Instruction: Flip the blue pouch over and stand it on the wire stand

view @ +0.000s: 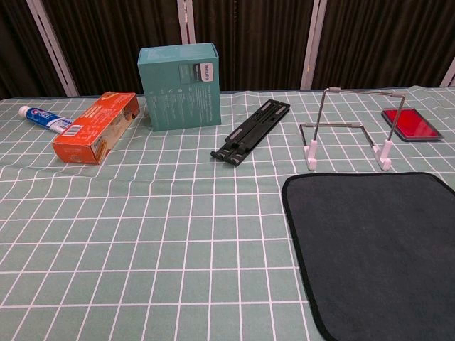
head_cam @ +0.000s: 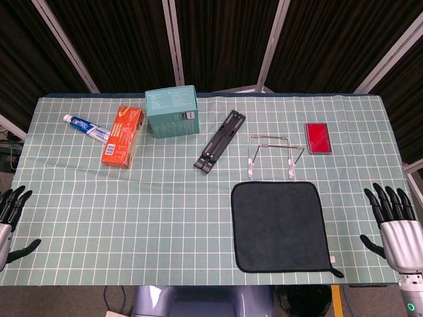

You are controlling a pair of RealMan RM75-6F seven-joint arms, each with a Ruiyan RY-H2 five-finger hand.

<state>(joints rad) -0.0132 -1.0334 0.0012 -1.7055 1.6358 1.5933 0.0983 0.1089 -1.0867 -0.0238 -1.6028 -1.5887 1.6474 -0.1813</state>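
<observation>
Nearest the camera, a dark pouch (head_cam: 281,226) lies flat on the checked cloth (head_cam: 165,218), filling the lower right of the chest view (view: 377,245); its colour reads as dark blue-grey with a black edge. Just above it in the head view stands the wire stand (head_cam: 272,157), upright on white feet, apart from the pouch; the chest view shows it at right of centre (view: 348,138).

Both hands sit at the bottom corners of the head view, over the table's side edges. The left hand (head_cam: 12,221) at lower left has its fingers spread and holds nothing. The right hand (head_cam: 395,228) at lower right is likewise spread, fingers pointing up, holding nothing. Neither touches the pouch or the stand.

A red pad (head_cam: 318,138) lies right of the stand. A black folded bracket (head_cam: 221,140) lies slanted at centre, left of the stand. A teal box (head_cam: 172,111) stands at upper centre-left, an orange carton (head_cam: 123,136) lies left of it, and a toothpaste tube (head_cam: 86,127) lies furthest left.
</observation>
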